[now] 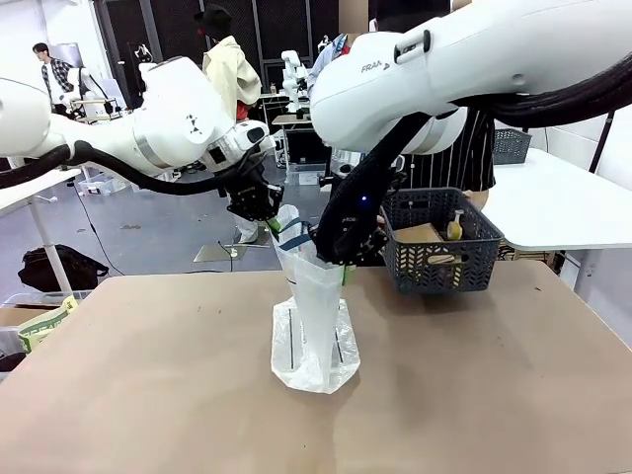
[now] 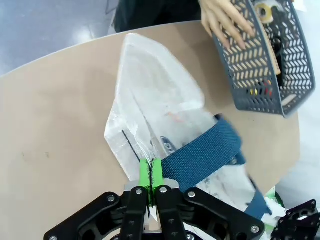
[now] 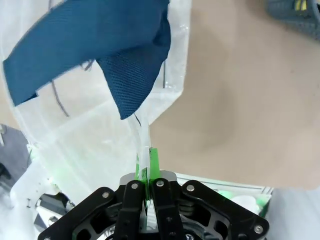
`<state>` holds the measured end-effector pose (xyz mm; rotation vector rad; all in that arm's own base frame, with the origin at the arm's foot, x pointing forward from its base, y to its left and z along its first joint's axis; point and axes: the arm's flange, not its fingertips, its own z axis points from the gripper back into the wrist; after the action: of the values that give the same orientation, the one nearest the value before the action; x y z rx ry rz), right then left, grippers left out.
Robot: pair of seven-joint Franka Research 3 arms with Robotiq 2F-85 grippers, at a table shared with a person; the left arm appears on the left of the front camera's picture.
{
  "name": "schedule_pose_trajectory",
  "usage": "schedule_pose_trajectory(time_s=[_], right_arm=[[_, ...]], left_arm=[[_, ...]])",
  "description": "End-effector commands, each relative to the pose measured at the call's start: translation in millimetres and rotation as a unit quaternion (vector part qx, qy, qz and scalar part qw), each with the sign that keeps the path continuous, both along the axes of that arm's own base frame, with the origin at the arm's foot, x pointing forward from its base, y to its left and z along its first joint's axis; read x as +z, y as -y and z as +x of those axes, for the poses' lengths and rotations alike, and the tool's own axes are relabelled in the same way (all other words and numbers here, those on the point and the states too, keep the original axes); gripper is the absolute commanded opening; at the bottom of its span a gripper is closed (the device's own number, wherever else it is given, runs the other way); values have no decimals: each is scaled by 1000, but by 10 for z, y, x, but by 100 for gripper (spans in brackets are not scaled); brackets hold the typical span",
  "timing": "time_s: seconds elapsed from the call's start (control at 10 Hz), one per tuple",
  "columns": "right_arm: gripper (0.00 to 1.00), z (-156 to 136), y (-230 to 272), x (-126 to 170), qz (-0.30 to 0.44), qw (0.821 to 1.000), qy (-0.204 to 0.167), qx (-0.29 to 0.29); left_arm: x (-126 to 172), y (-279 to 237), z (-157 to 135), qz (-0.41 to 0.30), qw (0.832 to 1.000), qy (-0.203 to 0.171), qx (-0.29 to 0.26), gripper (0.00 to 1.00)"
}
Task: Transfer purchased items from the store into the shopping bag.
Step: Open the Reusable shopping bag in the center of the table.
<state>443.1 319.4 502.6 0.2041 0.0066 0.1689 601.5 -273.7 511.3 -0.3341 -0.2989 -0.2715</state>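
**Two grippers are pinching the bag's top**

The shopping bag (image 1: 316, 326) is standing tall on the table (image 1: 138, 385), with its mouth pointing up. The left gripper (image 2: 150, 172) is squeezing tight on the bag's thin plastic edge, right beside a blue strap (image 2: 200, 160). The right gripper (image 3: 145, 162) is squeezing tight on the plastic edge at the other side of the bag's top. So each gripper is pinching one side of the mouth, and the mouth between them is looking narrow.

The grey basket (image 1: 439, 265) is sitting to the right of the bag and a bit farther back, near it but not touching. Small goods are lying inside it, like a yellow thing (image 1: 454, 227) and a roll of tape (image 2: 264, 11). A person's hand (image 2: 222, 22) is resting on the basket's rim, on the side near the bag.

The basket is lying on the right arm's side of the bag, so the right gripper is the nearer one. But both grippers are busy with the bag. I am guessing the mouth needs pulling wider first, one side away from the other, so goods can drop straight down into it.
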Motion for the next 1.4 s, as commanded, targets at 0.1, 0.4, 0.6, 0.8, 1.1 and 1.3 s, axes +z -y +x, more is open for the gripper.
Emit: schedule_pose_trajectory(time_s=[0.1,0.4,0.6,0.8,1.1,1.3], right_arm=[[0,-86,126,-92,5,999,1,-40],[0,-129,25,-32,-1,999,22,-37],[0,-173,-303,-7,-9,999,31,-5],[0,-257,-514,-61,-35,999,19,13],[0,-339,-671,-185,-44,999,3,31],[0,-284,-774,-295,-74,997,-10,12]], left_arm=[[11,-434,-241,28,1000,1,1,0],[61,-1121,-675,50,997,28,52,0],[42,-1526,-945,68,992,45,98,0],[-55,-1745,-1032,68,993,15,99,0],[-105,-1660,-918,90,993,-8,73,0],[-101,-1622,-767,96,992,-22,72,0]])
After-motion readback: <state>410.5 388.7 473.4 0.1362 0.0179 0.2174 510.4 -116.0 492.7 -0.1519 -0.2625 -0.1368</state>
